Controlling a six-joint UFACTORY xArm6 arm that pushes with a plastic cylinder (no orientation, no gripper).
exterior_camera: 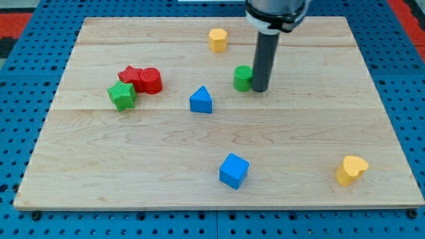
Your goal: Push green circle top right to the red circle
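Observation:
The green circle (242, 78) sits a little above the board's middle. My tip (259, 89) stands right against its right side, touching or nearly touching it. The red circle (151, 80) lies to the view's left of the green circle, with a red star (132, 76) pressed against its left side. The rod comes down from the view's top and hides part of the green circle's right edge.
A green star-like block (122, 95) lies just below-left of the red pair. A blue triangle (200, 100) sits between the red circle and the green circle, slightly lower. A yellow hexagon (218, 40) is near the top, a blue cube (234, 170) at the bottom middle, a yellow heart (350, 170) at the bottom right.

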